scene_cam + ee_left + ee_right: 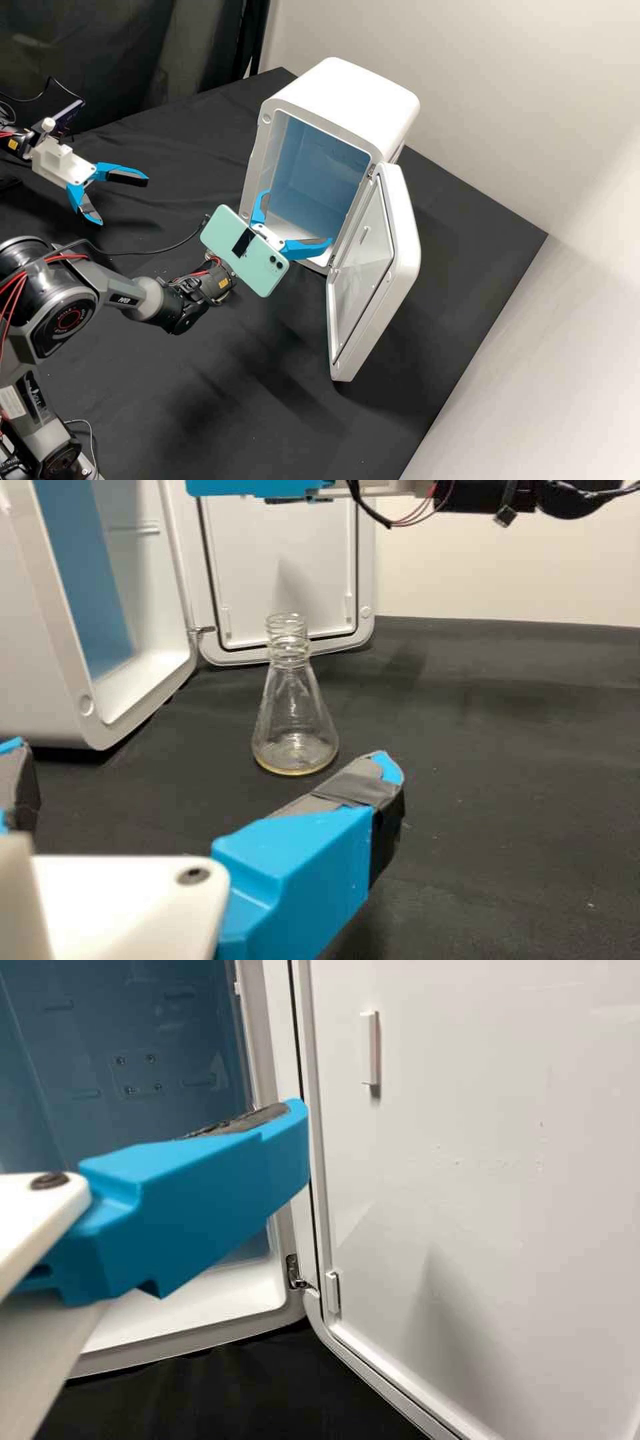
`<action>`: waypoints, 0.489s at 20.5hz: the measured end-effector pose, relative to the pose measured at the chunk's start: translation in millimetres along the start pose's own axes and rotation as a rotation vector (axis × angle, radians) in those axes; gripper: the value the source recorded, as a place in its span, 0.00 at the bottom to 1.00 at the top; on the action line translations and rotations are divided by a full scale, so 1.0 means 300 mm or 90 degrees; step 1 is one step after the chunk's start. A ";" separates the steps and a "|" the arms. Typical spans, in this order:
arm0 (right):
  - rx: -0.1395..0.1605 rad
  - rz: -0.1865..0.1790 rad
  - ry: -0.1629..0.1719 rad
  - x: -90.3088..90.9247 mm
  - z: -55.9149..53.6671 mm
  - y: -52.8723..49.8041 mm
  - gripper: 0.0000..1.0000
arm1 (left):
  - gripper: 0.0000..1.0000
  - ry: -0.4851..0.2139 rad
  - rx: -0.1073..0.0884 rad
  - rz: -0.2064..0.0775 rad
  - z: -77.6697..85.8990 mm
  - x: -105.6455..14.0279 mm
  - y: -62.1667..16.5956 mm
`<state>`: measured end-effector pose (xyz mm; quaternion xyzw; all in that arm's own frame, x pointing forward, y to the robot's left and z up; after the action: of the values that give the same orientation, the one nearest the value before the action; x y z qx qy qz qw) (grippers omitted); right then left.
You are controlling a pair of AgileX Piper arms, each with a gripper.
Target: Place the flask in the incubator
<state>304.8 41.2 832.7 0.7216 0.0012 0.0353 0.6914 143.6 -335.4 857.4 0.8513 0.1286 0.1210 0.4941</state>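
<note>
- The right gripper (293,220) hangs at the open mouth of the incubator (347,100). Its fingers are spread wide and grip nothing. One finger (200,1195) lies close to the hinge side of the opening.
- A green phone (243,250) is fixed to that arm's wrist, just outside the mouth.
- The left gripper (122,199) hovers over the bench (200,373), well apart from the incubator. It is likewise spread and empty.
- The flask (293,715) stands upright on the bench ahead of the left gripper. It is outside the incubator, near its lower front corner. It is clear and uncapped, with bare bench on every side.
- The right arm crosses high above the flask.
- The door (393,247) is swung wide to one side, leaving the blue chamber open.
- The bench's edge runs near the door, with a white wall (533,100) beyond.
</note>
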 end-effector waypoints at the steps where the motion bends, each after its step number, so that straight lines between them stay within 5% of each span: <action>1: 0.001 0.004 0.001 -0.009 0.005 0.002 1.00 | 1.00 -0.002 0.001 -0.001 0.001 0.000 0.000; 6: 0.019 0.016 0.007 -0.086 0.038 0.011 1.00 | 1.00 -0.002 0.001 -0.001 0.002 0.000 0.000; 10: 0.015 0.019 0.018 -0.157 0.059 0.000 1.00 | 1.00 -0.002 0.001 -0.001 0.002 0.000 0.000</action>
<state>258.7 21.2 829.6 0.7292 0.0003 0.0557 0.6821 143.8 -335.7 857.0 0.8517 0.1283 0.1190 0.4939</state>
